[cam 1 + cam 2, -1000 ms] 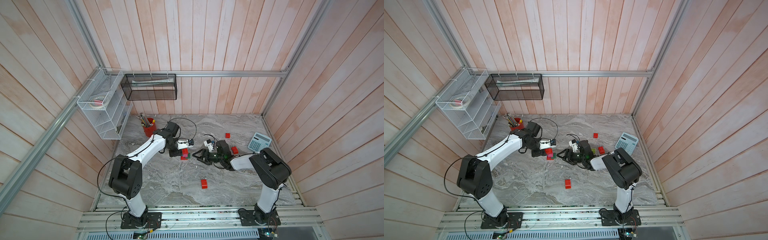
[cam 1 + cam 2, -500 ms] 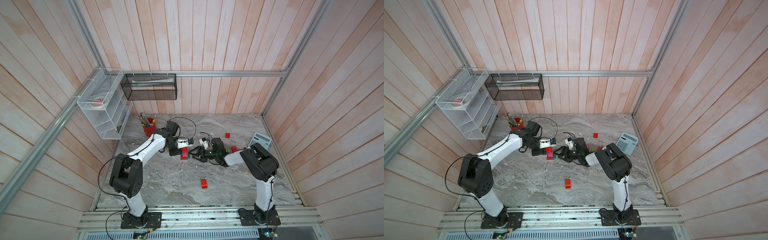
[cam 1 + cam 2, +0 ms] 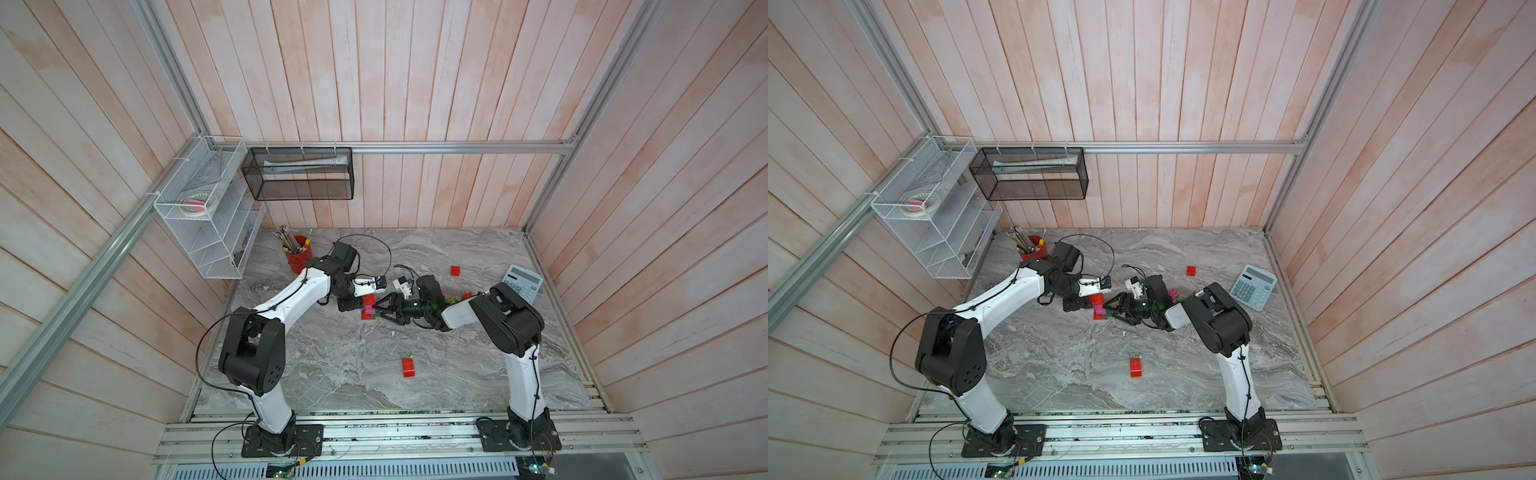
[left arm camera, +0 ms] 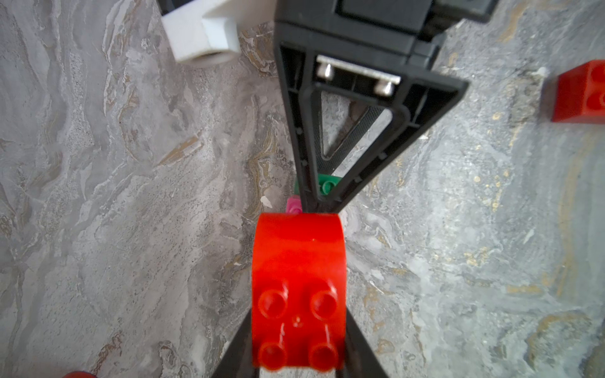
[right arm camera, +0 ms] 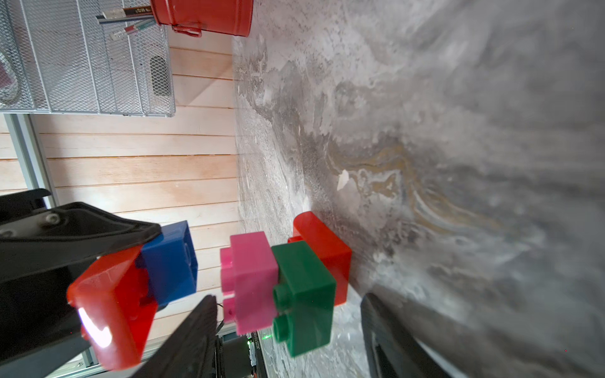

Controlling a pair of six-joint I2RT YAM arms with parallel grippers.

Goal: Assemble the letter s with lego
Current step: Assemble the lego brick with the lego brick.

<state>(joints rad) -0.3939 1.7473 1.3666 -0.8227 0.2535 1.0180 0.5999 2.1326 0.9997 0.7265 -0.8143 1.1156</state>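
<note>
My left gripper is shut on a red lego brick with a blue brick stuck under it. It hangs just above a small stack on the table: pink brick on dark green brick on red brick, stepped sideways. My right gripper lies low and open, one finger on each side of that stack with a gap to the bricks. In both top views the grippers meet at the stack.
Loose red bricks lie near the front middle and at the back. A pink brick sits behind my right wrist. The calculator is at the right edge. A red pencil cup stands at the back left.
My right arm has swung left, bringing its open fingers around the stack and narrowing them slightly. The left gripper has kept still with its brick.
</note>
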